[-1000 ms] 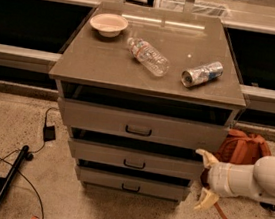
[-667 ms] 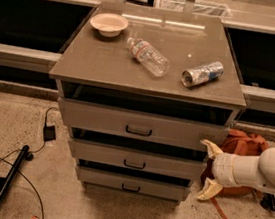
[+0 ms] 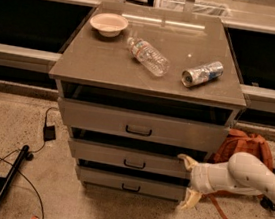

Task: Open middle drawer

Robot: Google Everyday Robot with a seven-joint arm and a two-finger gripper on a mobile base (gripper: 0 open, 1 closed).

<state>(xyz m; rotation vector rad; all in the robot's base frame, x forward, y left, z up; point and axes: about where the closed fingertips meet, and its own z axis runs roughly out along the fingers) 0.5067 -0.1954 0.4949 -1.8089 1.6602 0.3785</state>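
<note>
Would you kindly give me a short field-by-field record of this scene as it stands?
gripper: open, at the right end of the middle drawer's front
middle drawer: bar handle free, gripper not on it
cabinet top: bowl, plastic bottle on its side, can on its side
floor: orange backpack right of the cabinet, behind the arm

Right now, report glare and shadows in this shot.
Camera view: glare streaks the cabinet top near its rear edge; dark shadow fills the gap above the middle drawer; the end effector, open by that drawer's right end, is well lit.
</note>
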